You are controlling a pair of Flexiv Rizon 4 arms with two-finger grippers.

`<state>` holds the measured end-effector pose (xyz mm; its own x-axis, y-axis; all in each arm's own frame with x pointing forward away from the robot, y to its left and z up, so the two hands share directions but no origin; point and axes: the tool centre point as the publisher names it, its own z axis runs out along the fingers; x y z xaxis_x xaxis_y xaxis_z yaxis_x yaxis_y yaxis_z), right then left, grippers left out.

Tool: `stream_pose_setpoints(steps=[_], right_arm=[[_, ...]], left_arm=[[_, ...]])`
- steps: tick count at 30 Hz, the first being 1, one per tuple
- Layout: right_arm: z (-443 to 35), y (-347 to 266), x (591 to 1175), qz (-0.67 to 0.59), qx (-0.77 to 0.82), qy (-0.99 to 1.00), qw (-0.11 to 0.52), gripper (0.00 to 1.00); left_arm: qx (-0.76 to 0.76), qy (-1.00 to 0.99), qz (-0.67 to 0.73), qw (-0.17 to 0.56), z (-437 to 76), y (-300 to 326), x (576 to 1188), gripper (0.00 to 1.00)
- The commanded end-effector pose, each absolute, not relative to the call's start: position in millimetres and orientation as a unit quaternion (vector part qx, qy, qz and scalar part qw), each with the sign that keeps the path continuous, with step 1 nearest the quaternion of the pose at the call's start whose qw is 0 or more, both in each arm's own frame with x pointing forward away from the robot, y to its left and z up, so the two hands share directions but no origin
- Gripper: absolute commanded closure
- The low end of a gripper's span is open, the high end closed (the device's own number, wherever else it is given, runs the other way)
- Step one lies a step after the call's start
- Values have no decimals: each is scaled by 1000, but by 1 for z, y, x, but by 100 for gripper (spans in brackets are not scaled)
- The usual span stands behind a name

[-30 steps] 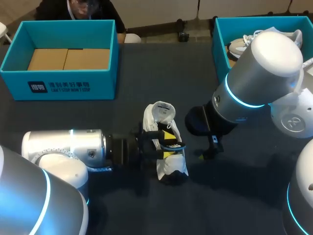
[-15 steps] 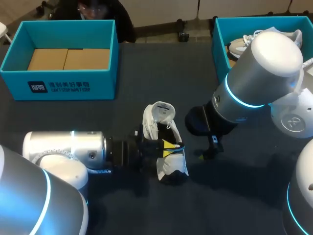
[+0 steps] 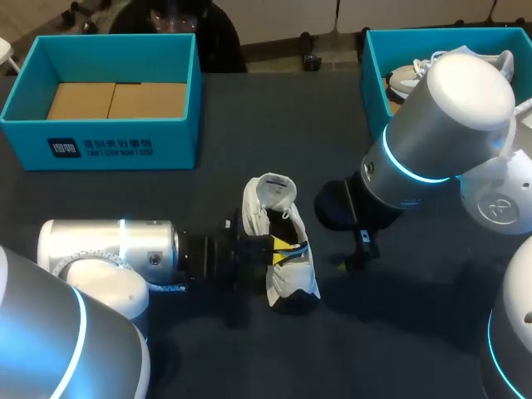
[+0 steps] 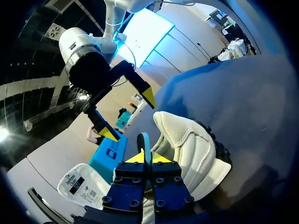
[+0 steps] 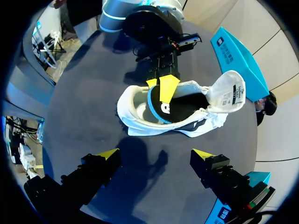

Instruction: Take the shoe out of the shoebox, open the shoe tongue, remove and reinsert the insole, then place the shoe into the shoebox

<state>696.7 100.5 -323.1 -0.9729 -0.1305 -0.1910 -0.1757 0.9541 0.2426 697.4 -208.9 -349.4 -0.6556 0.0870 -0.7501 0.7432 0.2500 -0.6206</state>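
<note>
While the shoe [image 3: 283,270] lies lengthwise near-to-far on the bench [image 3: 249,125], heel near, tongue [image 3: 278,189] folded open far,
left fingers [image 4: 135,157] pinch the insole [image 5: 156,109]; right fingers [image 5: 108,154] hang spread, right of it.

The left silver-white arm [image 3: 108,248] lies low and level across the table, coming in from the left. Its black wrist [image 3: 212,252] leads to the left yellow-tipped gripper [image 3: 284,247], whose tips press together on the thin blue-edged insole [image 4: 144,142]. The right silver-white arm [image 3: 440,116] angles down from the right. The right yellow-tipped gripper [image 5: 155,155] hangs with fingers spread wide, seemingly touching nothing.
</note>
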Motion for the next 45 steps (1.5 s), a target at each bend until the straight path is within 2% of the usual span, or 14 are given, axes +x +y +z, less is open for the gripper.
stream_pose_setpoints(steps=[1,6,13,17,19,20,21,30,31,32,34,35,40,45], right_arm=[[-324,100,696,131,-78,984,87,0],[-324,100,696,131,-78,984,87,0],[-324,100,696,131,-78,984,87,0],[-324,100,696,131,-78,984,87,0],[-324,100,696,131,-78,984,87,0],[-324,100,696,131,-78,984,87,0],[-324,100,696,131,-78,984,87,0],[-324,100,696,131,-78,984,87,0],[-324,100,696,131,-78,984,87,0],[-324,100,696,131,-78,984,87,0],[-324,100,696,131,-78,984,87,0],[-324,100,696,131,-78,984,87,0],[-324,100,696,131,-78,984,87,0],[-324,100,696,131,-78,984,87,0]], left_arm=[[286,727,-545,304,-344,-209,694,59],[289,721,-549,309,-335,-211,693,47],[295,713,-555,310,-327,-214,689,57],[297,711,-558,308,-324,-216,687,69],[298,711,-560,305,-324,-217,686,80],[298,711,-560,304,-325,-217,686,81],[300,711,-561,298,-326,-219,685,100],[301,711,-566,289,-328,-219,680,100],[301,711,-565,290,-327,-218,680,96],[301,711,-566,290,-326,-218,680,84],[301,709,-565,297,-322,-216,680,29],[301,708,-565,299,-320,-215,680,20],[302,704,-566,304,-313,-212,680,16],[304,702,-568,304,-305,-208,682,22]])
